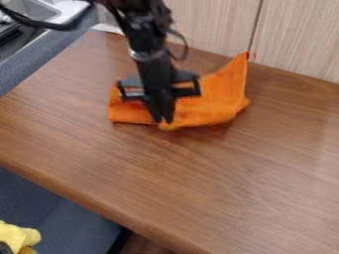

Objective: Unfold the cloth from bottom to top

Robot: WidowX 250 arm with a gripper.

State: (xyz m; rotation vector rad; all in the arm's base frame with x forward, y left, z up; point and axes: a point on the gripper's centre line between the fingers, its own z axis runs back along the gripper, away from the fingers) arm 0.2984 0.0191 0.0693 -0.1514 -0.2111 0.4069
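The black gripper point(163, 119) hangs down from the top left over the orange cloth point(210, 103), its tips at the cloth's near edge, left of the middle. The cloth lies bunched and folded on the wooden table point(192, 183), near the wall. One part of it extends out to the left of the gripper, and on the right a pointed corner stretches up toward the wall. The gripper and arm hide the middle of the cloth. Whether the tips hold any fabric is hard to tell.
A pale wood-grain wall point(298, 39) runs along the table's back edge. At the upper left are a sink point(33, 9) and a dark stove part beyond the grey surface. Something yellow point(17, 237) lies below the table at the lower left.
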